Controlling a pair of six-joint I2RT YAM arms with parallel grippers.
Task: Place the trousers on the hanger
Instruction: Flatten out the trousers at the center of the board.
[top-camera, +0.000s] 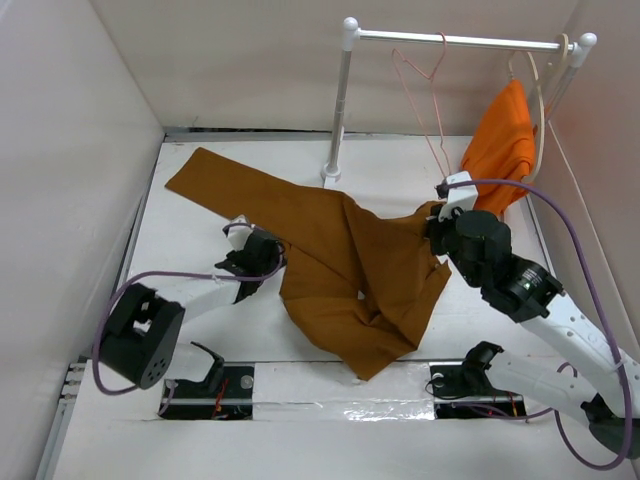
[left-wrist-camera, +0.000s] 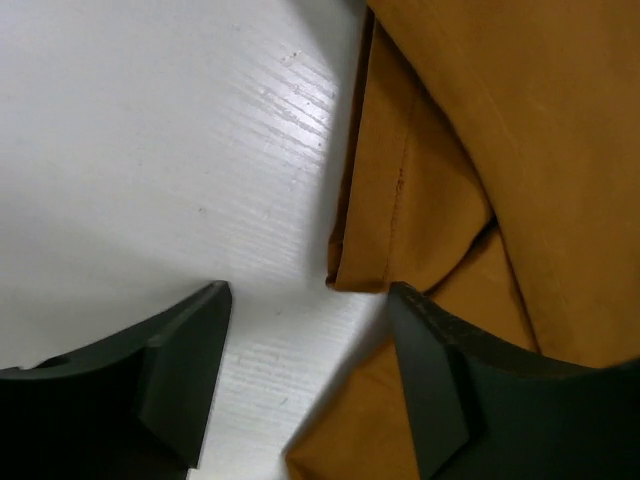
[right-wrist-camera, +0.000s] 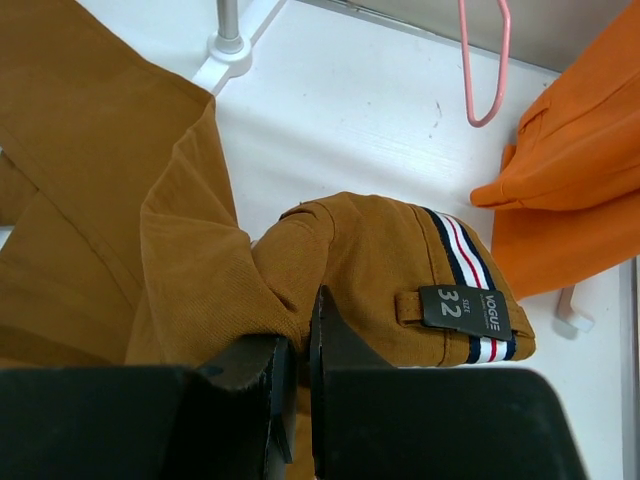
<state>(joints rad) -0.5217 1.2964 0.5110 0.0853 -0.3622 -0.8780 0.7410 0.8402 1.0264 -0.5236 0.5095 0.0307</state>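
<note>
Near rail (top-camera: 460, 41), right gripper (right-wrist-camera: 298, 345) pinches trousers (top-camera: 340, 250) behind waistband (right-wrist-camera: 468, 268); left gripper (left-wrist-camera: 310, 350) spread beside cloth edge. Advice: lift waistband high, firm pinch, aim for hanger (right-wrist-camera: 504, 50).

I've got the ochre trousers (top-camera: 340, 260) crumpled across the table (top-camera: 190, 240), striped waistband end lifted. Pink wire hanger (right-wrist-camera: 485, 122) hangs on the rail (top-camera: 460, 40).

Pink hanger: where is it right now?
Top view, back right: the pink hanger hangs on the white rail, just left of the orange garment; the trousers sit in front, not on it.
</note>
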